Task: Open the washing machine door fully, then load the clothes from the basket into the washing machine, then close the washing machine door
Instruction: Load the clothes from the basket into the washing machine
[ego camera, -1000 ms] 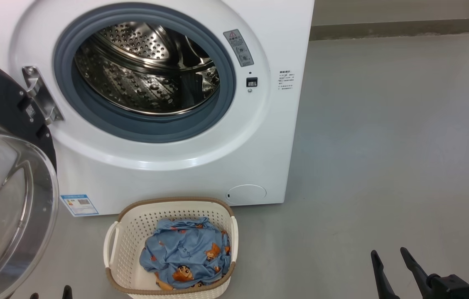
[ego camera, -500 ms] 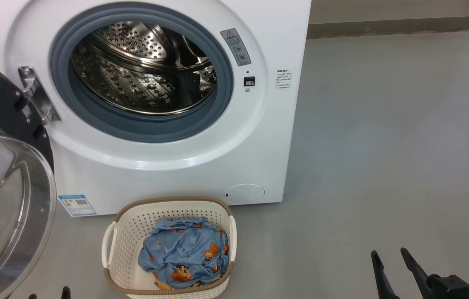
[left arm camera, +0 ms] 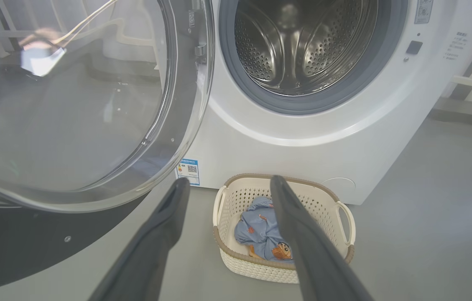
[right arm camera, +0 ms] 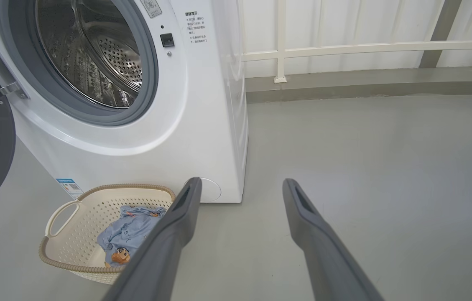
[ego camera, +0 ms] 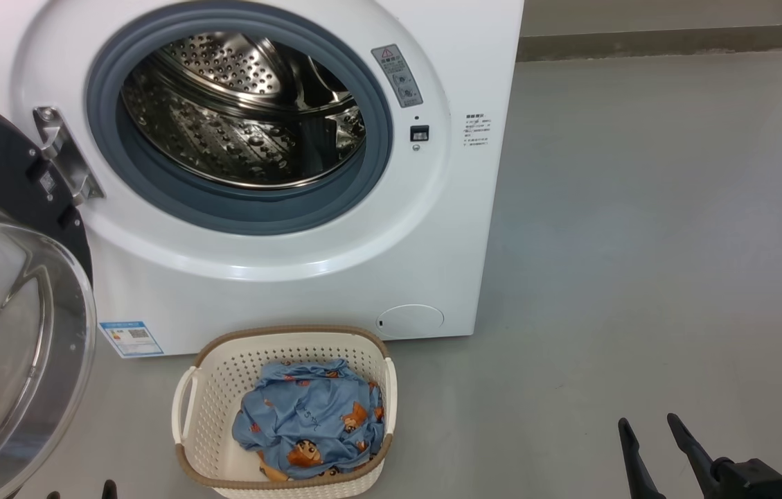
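Gaping: left end effector, right end effector

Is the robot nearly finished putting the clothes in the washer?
Not nearly. Done: the washing machine door is swung wide open, so the steel drum shows, looking empty. In hand: nothing; the left gripper and right gripper are both open and empty, hovering short of the basket. Left: lift the clothes from the basket into the drum, then shut the door.
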